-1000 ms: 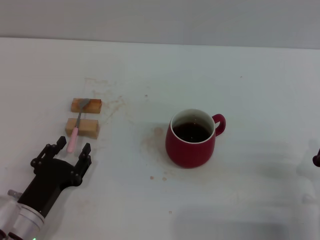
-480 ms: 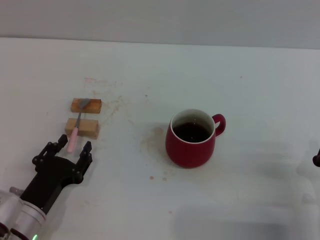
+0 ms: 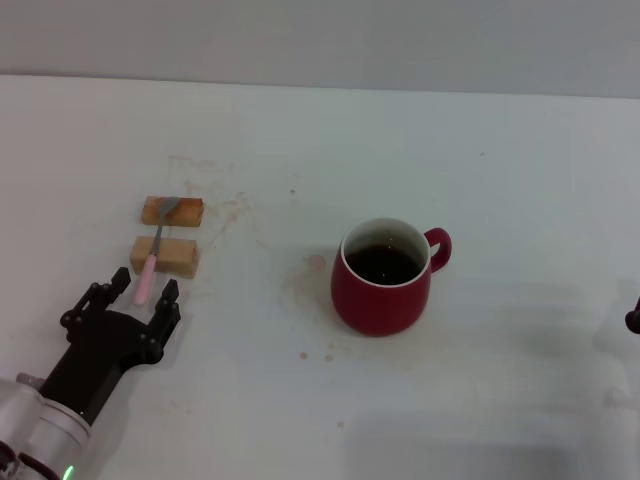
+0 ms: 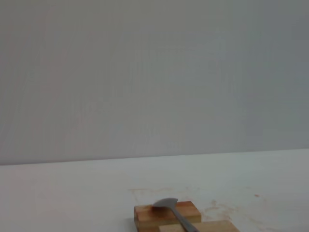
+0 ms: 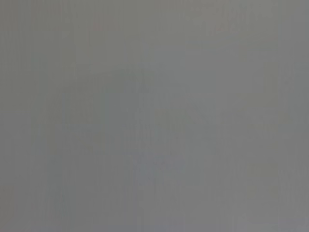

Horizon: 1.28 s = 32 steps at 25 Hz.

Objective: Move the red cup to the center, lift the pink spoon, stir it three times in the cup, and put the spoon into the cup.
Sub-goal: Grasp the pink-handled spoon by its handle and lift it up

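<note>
My left gripper (image 3: 132, 298) hangs low over the table with its jaws apart, just short of the pink spoon (image 3: 151, 262). The spoon's handle tip lies between the open fingertips; its grey bowl rests on the far wooden block (image 3: 173, 211), its shaft across the near wooden block (image 3: 165, 255). It looks light, slim and slippery, so I'd pinch the raised handle. The red cup (image 3: 384, 277) sits centrally, heavy with liquid. My right gripper (image 3: 633, 318) barely shows; I cannot tell its state.

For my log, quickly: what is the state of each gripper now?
Left gripper: open, empty, near the slim pink spoon.
Right gripper: at the table edge, state cannot be told.
</note>
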### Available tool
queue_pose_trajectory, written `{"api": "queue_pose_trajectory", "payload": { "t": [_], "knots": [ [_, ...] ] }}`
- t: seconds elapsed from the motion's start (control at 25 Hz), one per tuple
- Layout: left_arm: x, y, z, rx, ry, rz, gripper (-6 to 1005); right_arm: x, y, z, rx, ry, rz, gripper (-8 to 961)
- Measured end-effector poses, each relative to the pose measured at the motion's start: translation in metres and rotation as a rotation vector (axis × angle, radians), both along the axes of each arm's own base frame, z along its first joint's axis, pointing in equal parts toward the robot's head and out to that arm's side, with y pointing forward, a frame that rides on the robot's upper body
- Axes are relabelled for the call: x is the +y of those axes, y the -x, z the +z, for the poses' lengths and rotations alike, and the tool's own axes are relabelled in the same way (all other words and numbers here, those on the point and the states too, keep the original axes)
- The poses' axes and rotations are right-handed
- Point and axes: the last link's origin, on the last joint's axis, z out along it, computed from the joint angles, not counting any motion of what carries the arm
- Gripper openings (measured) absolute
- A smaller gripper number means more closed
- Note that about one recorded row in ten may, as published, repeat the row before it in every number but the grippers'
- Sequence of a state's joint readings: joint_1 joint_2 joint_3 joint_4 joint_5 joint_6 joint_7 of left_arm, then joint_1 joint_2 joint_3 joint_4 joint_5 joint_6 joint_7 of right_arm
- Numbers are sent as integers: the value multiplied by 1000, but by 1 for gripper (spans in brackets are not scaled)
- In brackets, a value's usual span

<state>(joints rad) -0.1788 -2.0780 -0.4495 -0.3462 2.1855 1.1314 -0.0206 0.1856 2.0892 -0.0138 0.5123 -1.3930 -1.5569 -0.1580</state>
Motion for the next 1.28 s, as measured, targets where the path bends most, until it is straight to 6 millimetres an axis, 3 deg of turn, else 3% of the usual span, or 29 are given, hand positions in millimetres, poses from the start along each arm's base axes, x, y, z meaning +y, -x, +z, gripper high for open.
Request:
{"api": "queue_pose_trajectory", "payload": {
  "t": [0.4, 0.84, 1.28],
  "knots": [
    [-2, -3, 0, 10, -7, -17, 605, 0, 0, 0, 0, 0, 0, -1],
    [-3, -4, -2, 31, -4, -31, 473, 0, 0, 0, 1, 0, 0, -1],
    [-3, -4, -1, 31, -5, -32, 466, 0, 0, -1, 3, 2, -2, 1]
  ]
}}
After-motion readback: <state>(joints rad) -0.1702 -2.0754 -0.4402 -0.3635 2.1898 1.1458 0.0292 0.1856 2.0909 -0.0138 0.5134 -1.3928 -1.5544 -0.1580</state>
